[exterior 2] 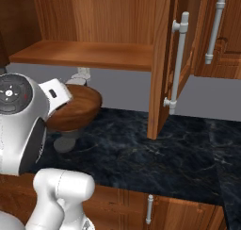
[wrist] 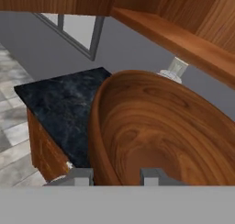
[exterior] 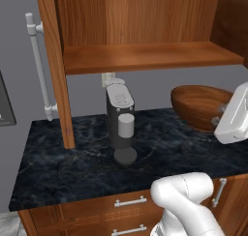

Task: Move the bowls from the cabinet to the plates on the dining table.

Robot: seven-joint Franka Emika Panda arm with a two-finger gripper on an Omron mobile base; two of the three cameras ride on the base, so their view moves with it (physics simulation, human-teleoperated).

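the robot's gripper was clamped on the rim of the reddish-brown bowl, with one finger inside the bowl and one outside its wall. the bowl hung tipped in the air, out of the cabinet and lower than its wooden shelf. it was above the dark marble counter and did not rest on it. in the left base view the bowl was at the right side, next to the white hand. in the right base view the bowl was at the left, partly hidden by the white arm. the cabinet door stood open, with its long silver handle sticking out. a dark coffee machine stood on the counter under the shelf, a little way left of the bowl. drawers with short silver handles were under the counter
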